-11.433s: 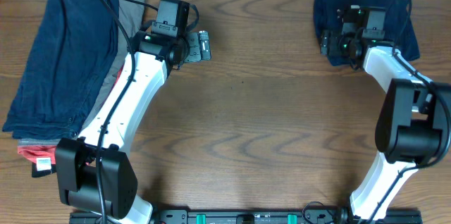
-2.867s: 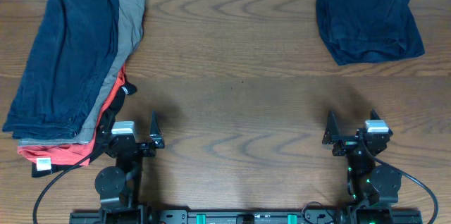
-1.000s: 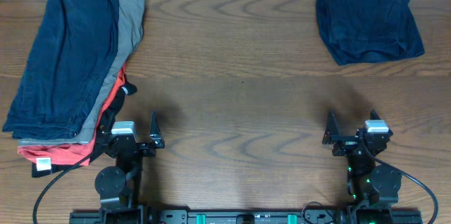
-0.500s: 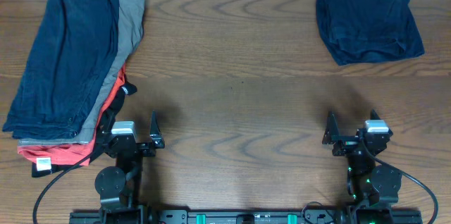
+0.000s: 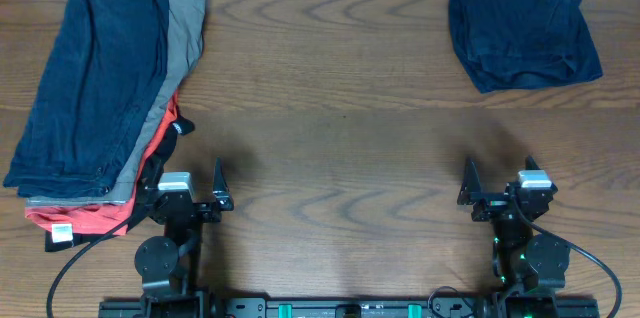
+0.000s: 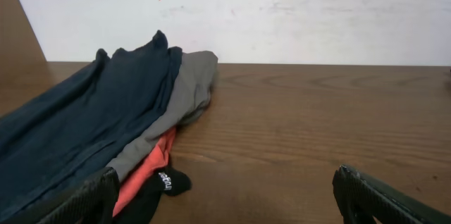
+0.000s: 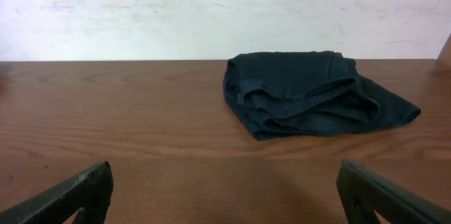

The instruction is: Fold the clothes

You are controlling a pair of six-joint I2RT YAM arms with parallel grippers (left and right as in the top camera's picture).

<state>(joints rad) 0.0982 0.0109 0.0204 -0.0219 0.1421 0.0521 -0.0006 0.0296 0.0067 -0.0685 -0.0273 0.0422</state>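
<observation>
A pile of clothes point(image 5: 95, 88) lies at the far left: navy on top, then grey point(image 5: 180, 33), orange-red point(image 5: 85, 220) and black beneath. It also shows in the left wrist view point(image 6: 106, 129). A folded dark navy garment point(image 5: 522, 36) lies at the far right corner and shows in the right wrist view point(image 7: 313, 94). My left gripper point(image 5: 190, 198) is open and empty at the near edge, just right of the pile's near end. My right gripper point(image 5: 495, 196) is open and empty at the near right, well short of the folded garment.
The wooden table point(image 5: 330, 128) runs between the pile and the folded garment. A white wall point(image 6: 282, 13) stands behind the far edge. A white tag point(image 5: 62, 230) shows on the orange-red garment at the pile's near end.
Earlier both arms were stretched to the far side, the right one over the folded garment. Now both are drawn back at the near edge. Nothing has moved in the last second.
</observation>
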